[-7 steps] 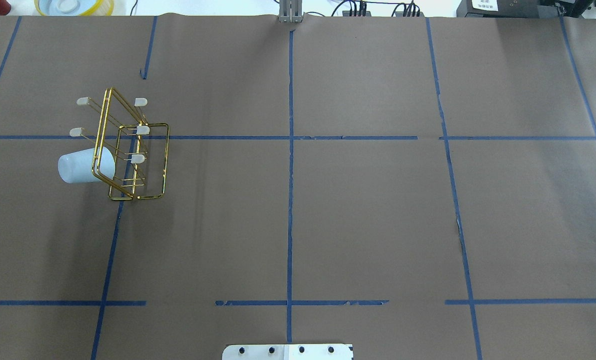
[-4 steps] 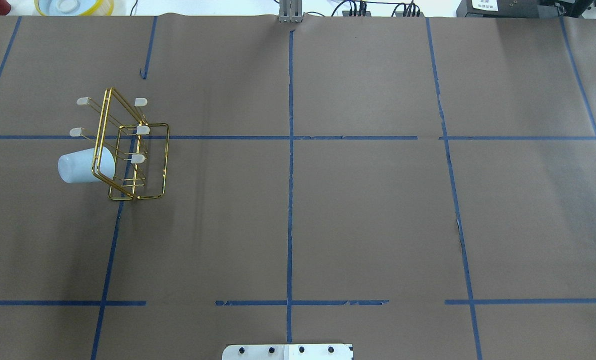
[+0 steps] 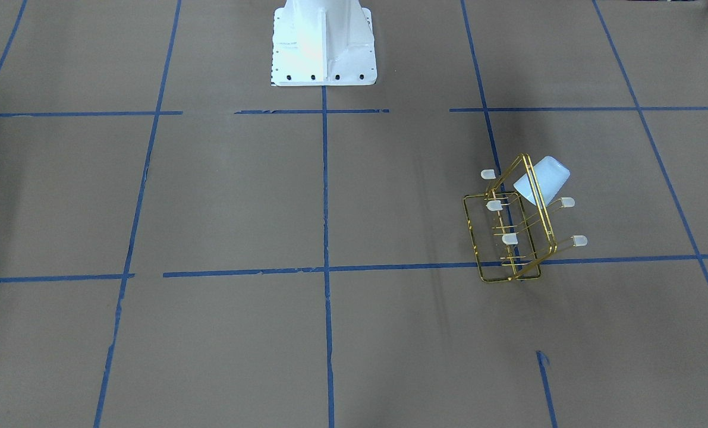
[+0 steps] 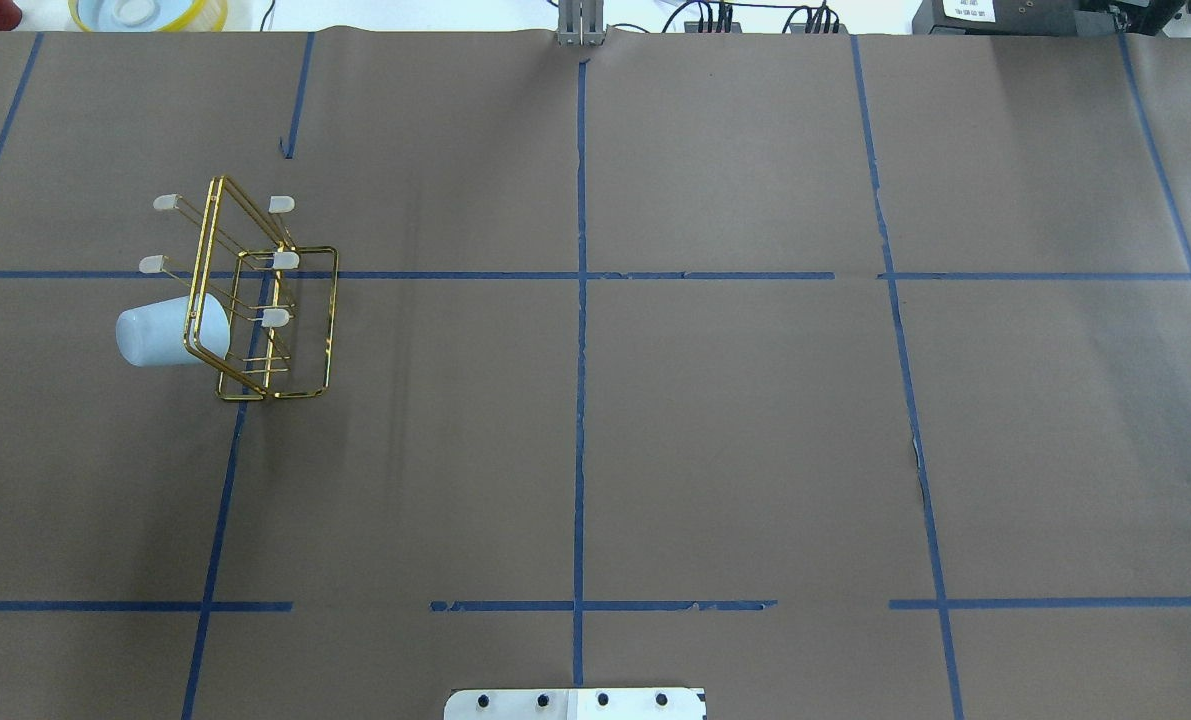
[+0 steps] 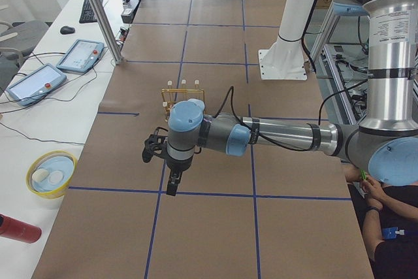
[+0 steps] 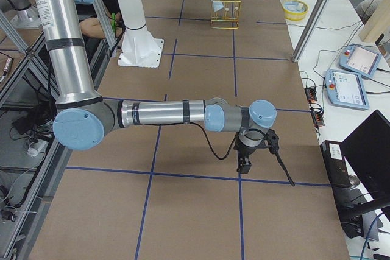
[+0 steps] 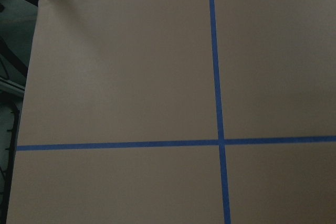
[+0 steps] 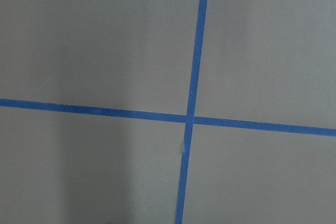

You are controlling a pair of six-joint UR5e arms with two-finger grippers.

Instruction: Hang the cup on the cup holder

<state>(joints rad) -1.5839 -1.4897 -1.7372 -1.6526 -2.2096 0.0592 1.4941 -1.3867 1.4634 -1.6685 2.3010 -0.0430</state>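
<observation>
The pale blue-white cup [image 4: 160, 333] hangs tilted on a prong of the gold wire cup holder [image 4: 300, 320] on the table's left half. Both also show in the front-facing view, cup [image 3: 545, 177] and cup holder [image 3: 475, 238], and far off in the exterior right view, cup [image 6: 217, 4] and cup holder [image 6: 228, 16]. My left gripper [image 5: 171, 186] shows only in the exterior left view, pointing down in front of the holder, apart from it. My right gripper [image 6: 243, 165] shows only in the exterior right view, far from the holder. I cannot tell whether either is open or shut.
Brown paper with blue tape lines covers the table [image 4: 735, 420]. The white robot base [image 3: 323, 41] stands at the robot's edge. A yellow bowl [image 5: 51, 173], a red bottle [image 5: 16, 228] and control pendants [image 5: 80, 55] lie beyond the far edge.
</observation>
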